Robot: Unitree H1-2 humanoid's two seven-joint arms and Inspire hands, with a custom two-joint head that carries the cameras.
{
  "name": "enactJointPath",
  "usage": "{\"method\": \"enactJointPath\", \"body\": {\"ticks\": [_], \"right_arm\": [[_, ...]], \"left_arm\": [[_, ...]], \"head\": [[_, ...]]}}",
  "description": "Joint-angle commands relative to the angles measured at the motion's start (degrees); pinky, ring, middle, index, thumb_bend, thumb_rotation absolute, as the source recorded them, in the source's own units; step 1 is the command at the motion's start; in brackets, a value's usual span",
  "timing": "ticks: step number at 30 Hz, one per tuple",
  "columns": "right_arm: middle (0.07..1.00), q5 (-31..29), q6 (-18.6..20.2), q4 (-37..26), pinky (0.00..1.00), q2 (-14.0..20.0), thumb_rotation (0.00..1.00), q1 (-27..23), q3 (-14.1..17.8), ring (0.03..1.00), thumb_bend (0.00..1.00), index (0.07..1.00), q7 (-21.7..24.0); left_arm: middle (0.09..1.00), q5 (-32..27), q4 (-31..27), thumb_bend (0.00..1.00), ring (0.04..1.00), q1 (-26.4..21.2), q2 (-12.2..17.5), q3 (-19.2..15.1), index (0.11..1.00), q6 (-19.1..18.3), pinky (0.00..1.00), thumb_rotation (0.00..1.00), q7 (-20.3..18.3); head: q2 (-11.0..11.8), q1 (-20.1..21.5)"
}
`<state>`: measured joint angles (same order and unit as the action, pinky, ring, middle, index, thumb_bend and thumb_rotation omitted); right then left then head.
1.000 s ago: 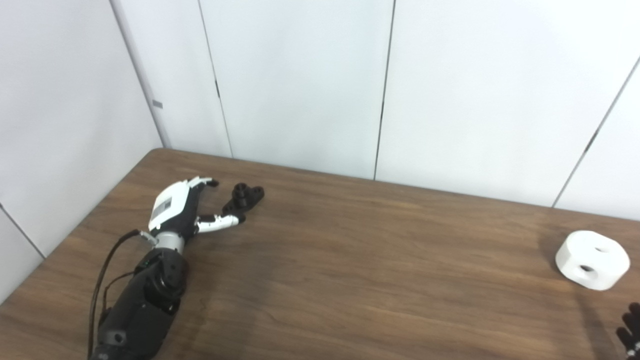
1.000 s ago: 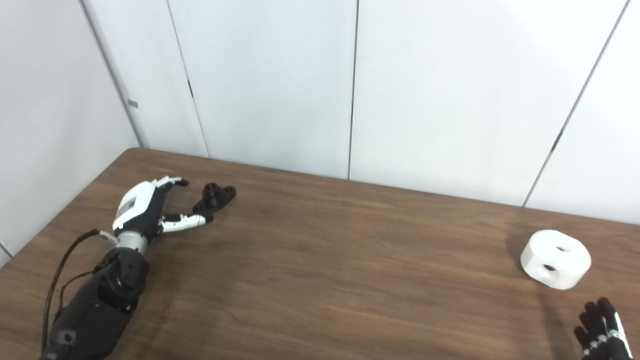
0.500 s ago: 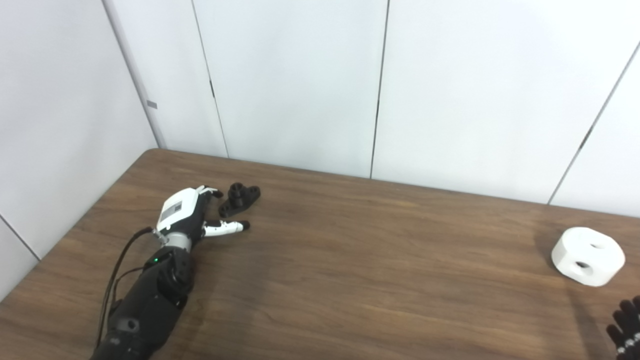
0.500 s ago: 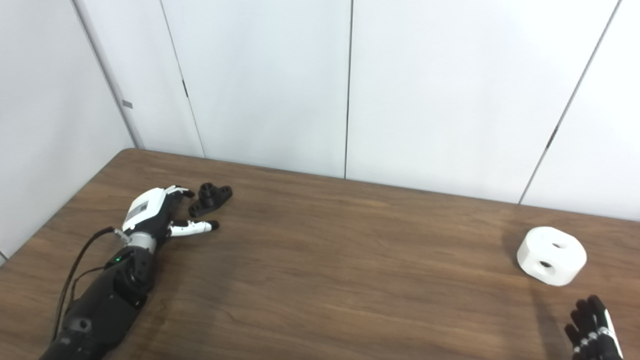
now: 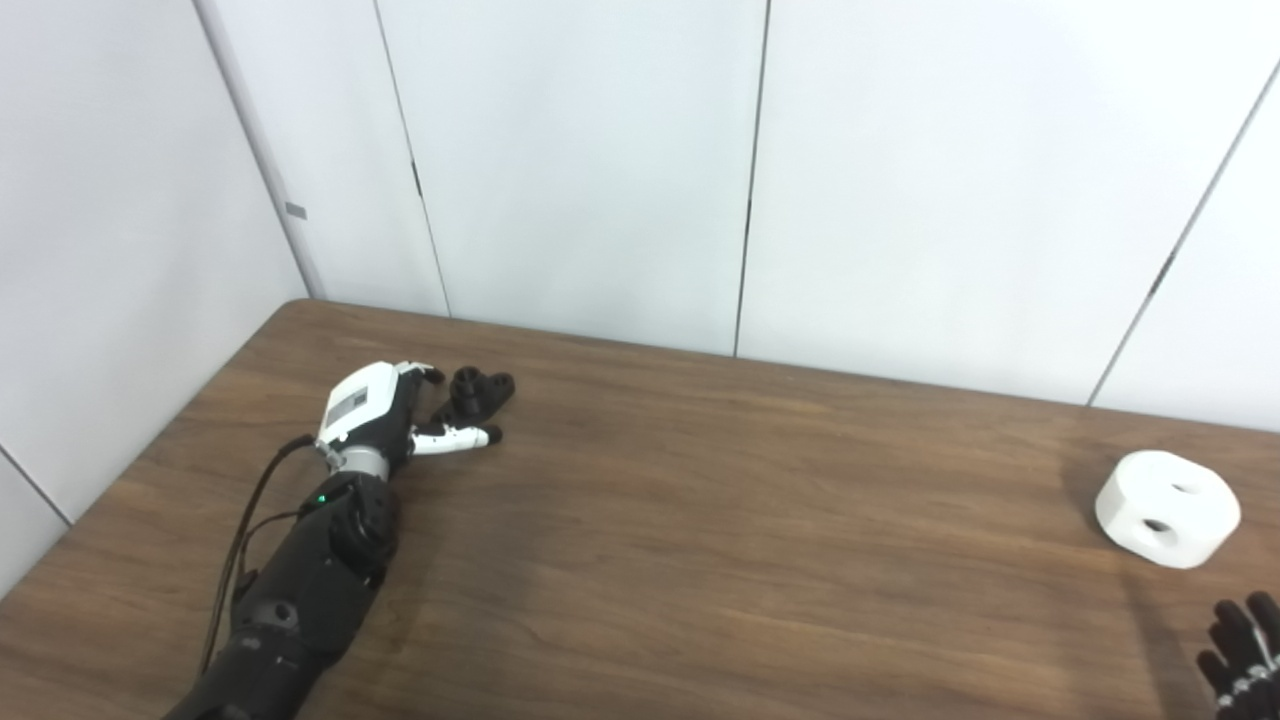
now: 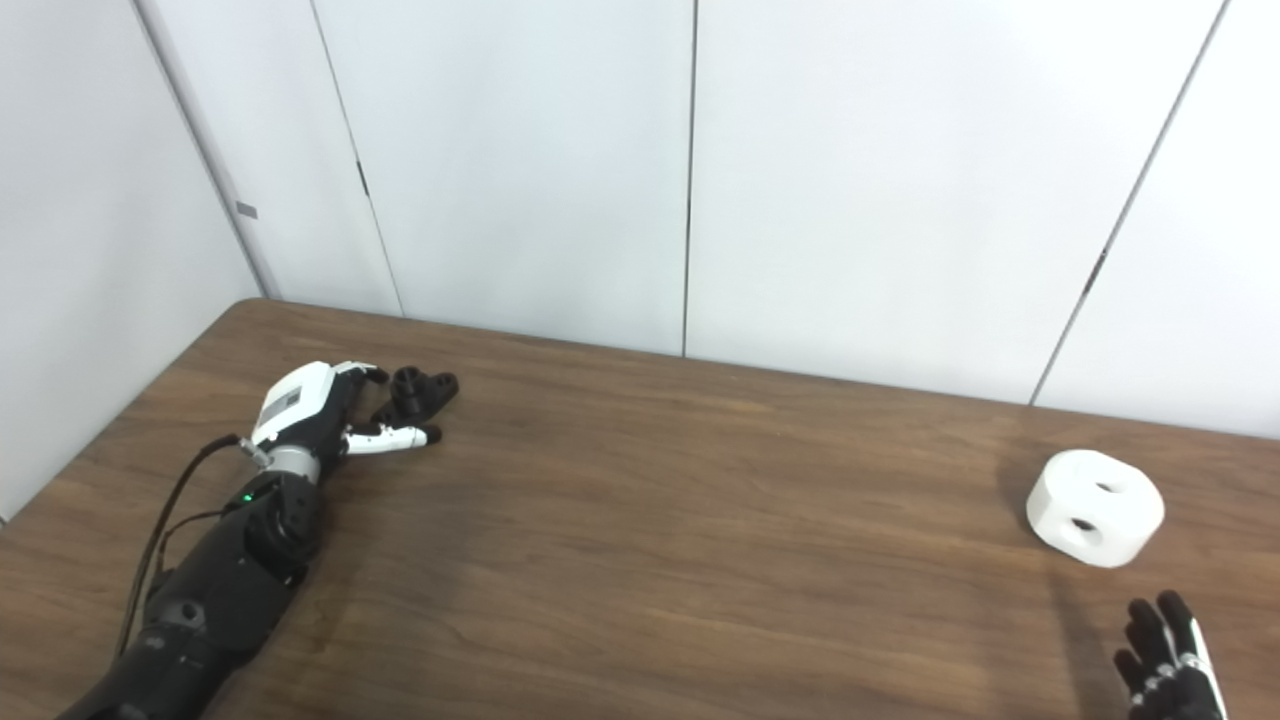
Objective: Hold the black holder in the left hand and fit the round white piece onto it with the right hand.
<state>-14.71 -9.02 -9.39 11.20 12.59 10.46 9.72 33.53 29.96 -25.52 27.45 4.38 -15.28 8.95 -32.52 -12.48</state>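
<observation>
The small black holder point(image 5: 478, 391) lies on the brown table point(image 5: 700, 520) at the far left. My left hand point(image 5: 385, 415) lies just to its left with its fingers spread around the holder's near end; thumb in front, other fingers behind, no grip visible. The round white piece point(image 5: 1167, 508), with two holes in it, sits on the table at the far right. Only the dark fingertips of my right hand point(image 6: 1165, 665) show at the bottom right corner, apart and holding nothing, a short way in front of the white piece.
White wall panels point(image 5: 600, 170) rise right behind the table's back edge and along its left side. The table's left edge runs diagonally close beside my left arm point(image 5: 300, 590).
The camera has shifted a little to the right. My left hand has moved forward to the holder, its fingers now around the holder's near end. The right hand has barely moved.
</observation>
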Motion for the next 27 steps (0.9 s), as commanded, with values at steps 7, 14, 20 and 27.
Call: {"method": "enactJointPath", "body": {"ticks": [7,14,20,27], "right_arm": [[0.972,-0.4,-0.2,0.8,1.00,-1.0,0.90,1.6,-0.6,0.992,0.67,1.000,0.0],[0.975,-0.9,0.2,0.4,1.00,-1.0,0.89,1.7,-0.6,1.000,0.66,1.000,0.1],[0.973,-0.7,0.3,0.6,1.00,-0.9,0.87,1.7,-0.5,0.993,0.68,1.000,0.0],[0.979,-0.8,0.3,0.4,1.00,-0.7,0.87,1.9,-0.6,0.995,0.69,1.000,0.3]], "left_arm": [[0.903,-1.2,-0.2,0.89,0.960,-2.5,0.7,0.2,0.746,0.1,0.95,0.43,0.4],[0.900,-2.2,-0.6,0.88,0.973,-2.0,0.9,0.2,0.694,0.1,0.97,0.42,-0.3],[0.900,-2.1,-0.2,0.88,0.972,-1.9,1.2,0.6,0.692,-0.3,0.98,0.40,-0.7],[0.890,-2.1,-0.2,0.86,0.960,-1.9,1.1,1.1,0.664,0.4,0.99,0.38,-0.5]], "head": [[-0.4,-0.4],[-0.7,-0.2],[-0.8,-0.2],[-1.1,0.0]]}}
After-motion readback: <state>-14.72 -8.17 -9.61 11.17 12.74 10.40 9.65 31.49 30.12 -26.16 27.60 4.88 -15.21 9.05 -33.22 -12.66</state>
